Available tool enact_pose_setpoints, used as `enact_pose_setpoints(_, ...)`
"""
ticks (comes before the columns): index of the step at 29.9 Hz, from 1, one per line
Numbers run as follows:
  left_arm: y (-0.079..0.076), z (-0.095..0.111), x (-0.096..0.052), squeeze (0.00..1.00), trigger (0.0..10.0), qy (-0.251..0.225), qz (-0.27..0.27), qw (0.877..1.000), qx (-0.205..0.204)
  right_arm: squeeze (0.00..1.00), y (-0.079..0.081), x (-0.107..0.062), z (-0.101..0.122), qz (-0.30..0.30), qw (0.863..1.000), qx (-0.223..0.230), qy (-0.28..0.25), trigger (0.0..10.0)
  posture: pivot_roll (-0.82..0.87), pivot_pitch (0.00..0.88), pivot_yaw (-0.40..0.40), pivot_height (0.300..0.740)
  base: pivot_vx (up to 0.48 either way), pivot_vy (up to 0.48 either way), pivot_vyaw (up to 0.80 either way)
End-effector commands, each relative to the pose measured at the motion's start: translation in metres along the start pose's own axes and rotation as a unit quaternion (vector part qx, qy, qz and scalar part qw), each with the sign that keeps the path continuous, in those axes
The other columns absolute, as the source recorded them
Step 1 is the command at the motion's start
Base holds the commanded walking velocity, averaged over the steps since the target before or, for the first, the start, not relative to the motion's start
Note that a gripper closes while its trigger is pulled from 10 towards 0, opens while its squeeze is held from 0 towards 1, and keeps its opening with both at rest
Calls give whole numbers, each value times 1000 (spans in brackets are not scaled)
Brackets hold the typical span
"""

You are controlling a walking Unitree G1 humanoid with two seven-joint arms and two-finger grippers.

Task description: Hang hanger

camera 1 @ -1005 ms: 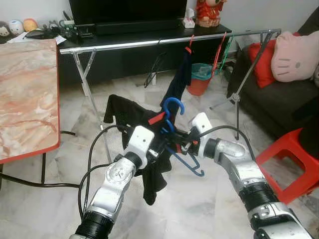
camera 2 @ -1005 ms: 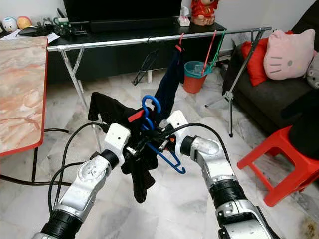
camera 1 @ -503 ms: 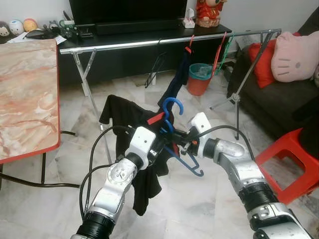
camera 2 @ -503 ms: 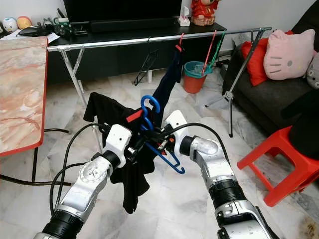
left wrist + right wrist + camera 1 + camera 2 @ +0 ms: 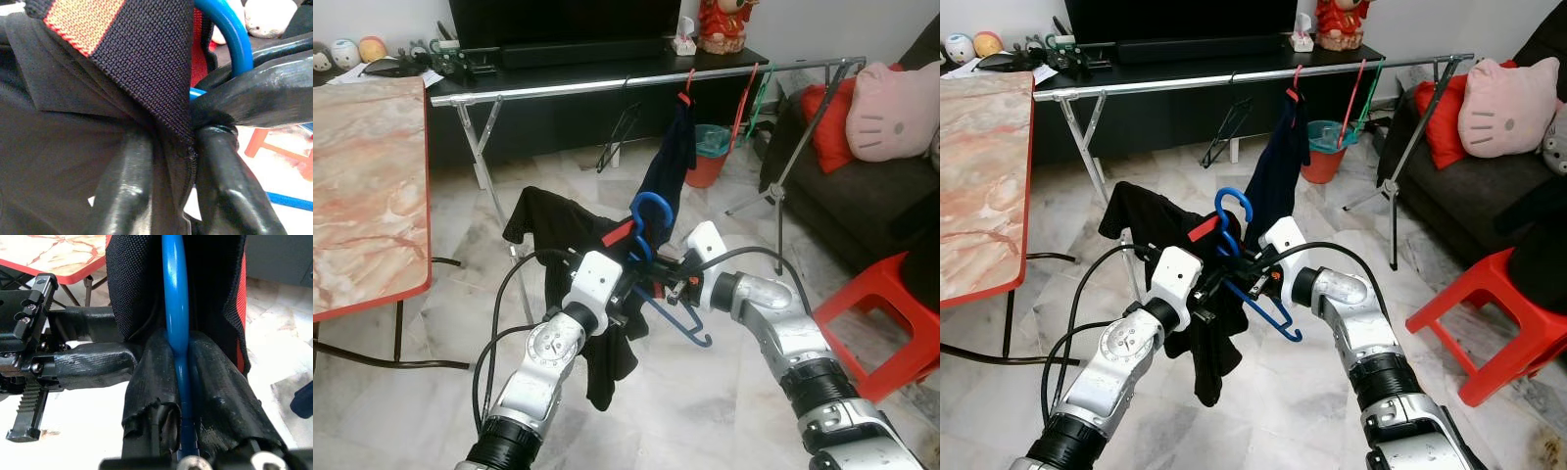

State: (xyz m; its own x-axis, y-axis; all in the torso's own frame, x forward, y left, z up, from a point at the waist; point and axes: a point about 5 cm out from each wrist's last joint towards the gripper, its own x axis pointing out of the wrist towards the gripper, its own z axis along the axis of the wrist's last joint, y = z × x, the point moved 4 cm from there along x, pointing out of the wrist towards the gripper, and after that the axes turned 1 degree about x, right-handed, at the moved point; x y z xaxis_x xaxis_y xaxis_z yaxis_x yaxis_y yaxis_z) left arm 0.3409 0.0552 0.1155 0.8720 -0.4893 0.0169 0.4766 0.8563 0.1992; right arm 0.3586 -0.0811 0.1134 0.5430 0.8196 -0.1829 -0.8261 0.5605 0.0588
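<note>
Left end effector clamps black shirt, right clamps blue hanger [image 5: 651, 211], chest-high.

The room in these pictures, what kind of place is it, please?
Probably a home living room: a TV console along the wall, a dark sofa with cushions, and a metal drying rack on the tiled floor.

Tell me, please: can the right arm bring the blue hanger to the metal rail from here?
Probably not yet. The right gripper is shut on the blue hanger, but the metal rail stands well ahead across open floor. The left gripper also pinches the black shirt on that hanger.
</note>
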Motion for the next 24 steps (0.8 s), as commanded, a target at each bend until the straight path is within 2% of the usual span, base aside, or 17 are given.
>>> enact_pose_setpoints(1,45,7,0,0,0,-3,109,994,14,0,17,2,-6,53,998,-25,20,10000,25,0,-92,740,0,0,0)
enact_pose_setpoints(4,60,10,-4,0,0,-9,151,988,26,0,14,-4,-18,49,997,-39,51,10000,25,0,-92,740,0,0,0)
enact_pose_setpoints(9,68,12,-6,0,0,-17,177,984,29,0,11,-7,-22,42,996,-39,62,10000,25,0,-92,740,0,0,0)
enact_pose_setpoints(13,76,16,-9,0,0,-26,207,978,31,0,9,-10,-36,33,993,-45,101,10000,25,0,-92,740,0,0,0)
enact_pose_setpoints(16,77,17,-9,0,0,-26,205,978,34,0,7,-13,-44,28,990,-49,126,10000,21,0,-93,740,0,0,0)
enact_pose_setpoints(24,78,13,-9,0,0,-16,219,975,38,0,5,-24,-52,39,987,-50,150,10000,20,0,-91,740,0,0,0)
